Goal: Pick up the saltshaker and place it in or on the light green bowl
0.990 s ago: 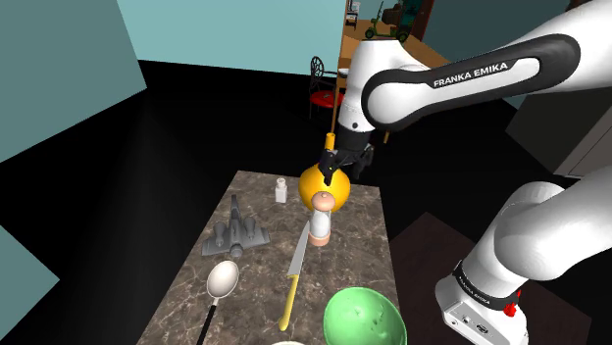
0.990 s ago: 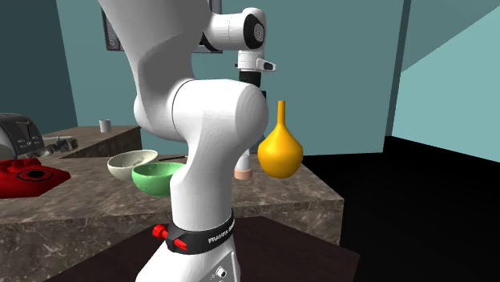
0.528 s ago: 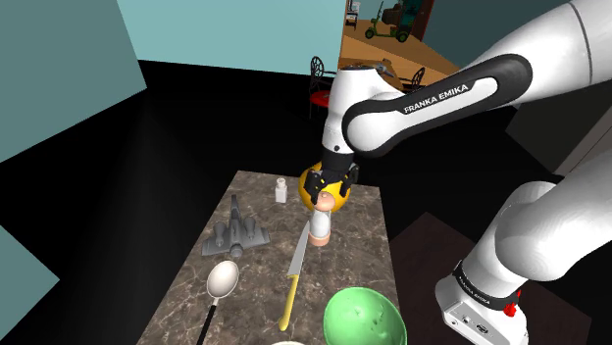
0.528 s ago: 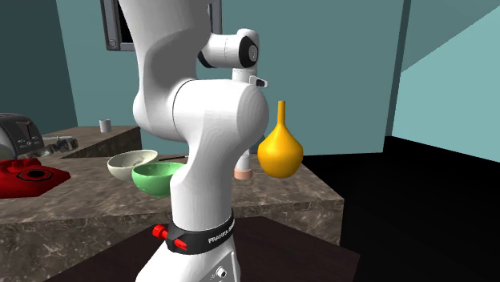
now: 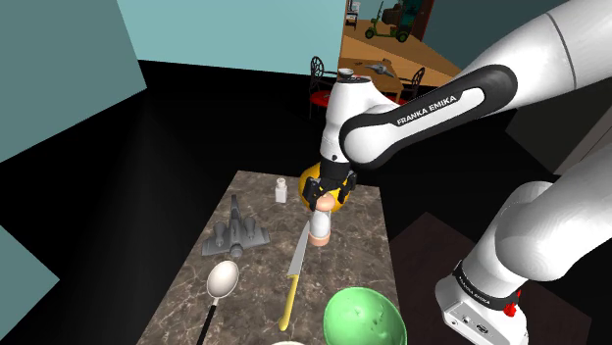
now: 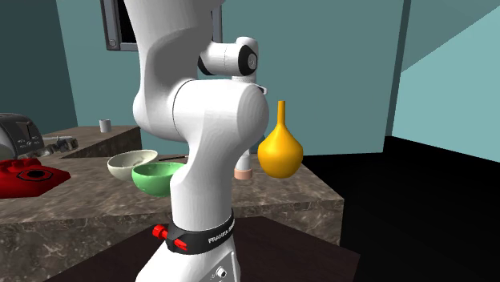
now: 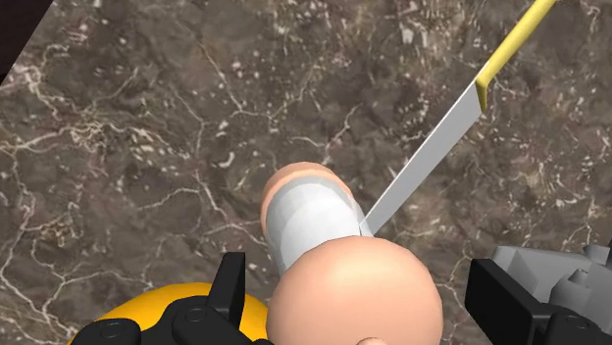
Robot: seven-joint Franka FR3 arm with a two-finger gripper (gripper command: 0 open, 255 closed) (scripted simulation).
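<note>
Pincer (image 7: 361,287) hangs open right over the saltshaker (image 7: 312,223), which stands upright on the tabletop (image 7: 147,147) by the tip of the knife (image 7: 424,160), so the smart play is dropping straight, centring, and closing below that rounded cap.

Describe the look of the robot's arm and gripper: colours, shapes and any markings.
The white Franka arm is built of glossy, rounded links with dark joints. One black band bears the white capitals FRANKA EMIKA. Near the foot, a black collar carries red clips and small white lettering. The two-finger gripper is all black, with blocky, square-ended fingers.
</note>
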